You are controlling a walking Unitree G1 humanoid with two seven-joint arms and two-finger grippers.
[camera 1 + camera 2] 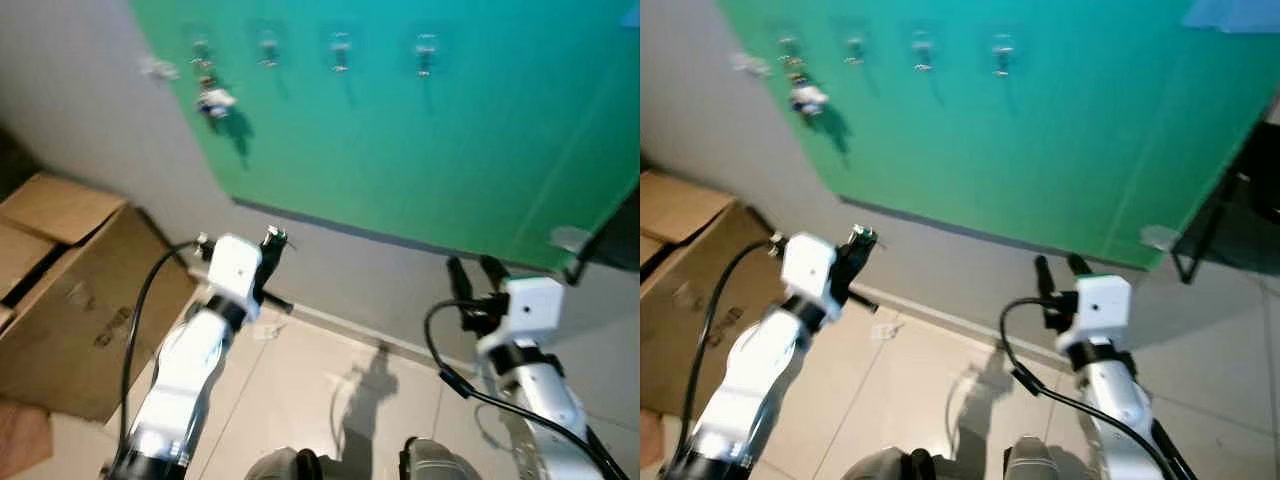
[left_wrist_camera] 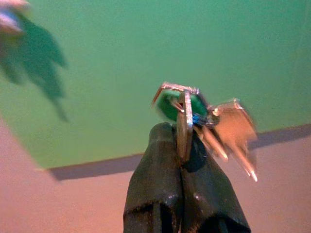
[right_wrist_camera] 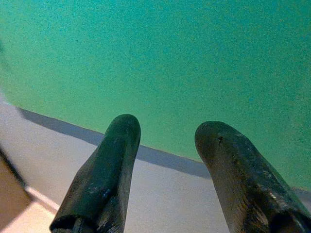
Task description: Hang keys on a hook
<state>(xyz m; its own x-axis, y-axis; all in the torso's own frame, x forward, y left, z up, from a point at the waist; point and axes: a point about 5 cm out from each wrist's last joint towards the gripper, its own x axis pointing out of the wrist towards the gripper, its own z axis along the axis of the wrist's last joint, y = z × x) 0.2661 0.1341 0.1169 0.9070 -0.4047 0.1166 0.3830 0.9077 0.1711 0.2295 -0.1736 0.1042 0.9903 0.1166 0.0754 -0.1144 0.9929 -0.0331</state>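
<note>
Your left gripper (image 2: 181, 141) raised toward green wall panel (image 1: 420, 150), fingers pinched tight on bunch of silver metal keys (image 2: 214, 128) with green tag and blue ring; keys fan sideways off fingertips. Row of small metal hooks (image 1: 340, 50) high above. Your right gripper (image 3: 165, 145) parted, holding nothing.

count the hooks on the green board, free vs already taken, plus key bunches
free hooks: 3
hooks already carrying something: 1, with a bunch hanging from it
key bunches: 2, the hanging one and the keys pinched in the left hand
total: 4 hooks, 2 bunches
The right hand is open.
</note>
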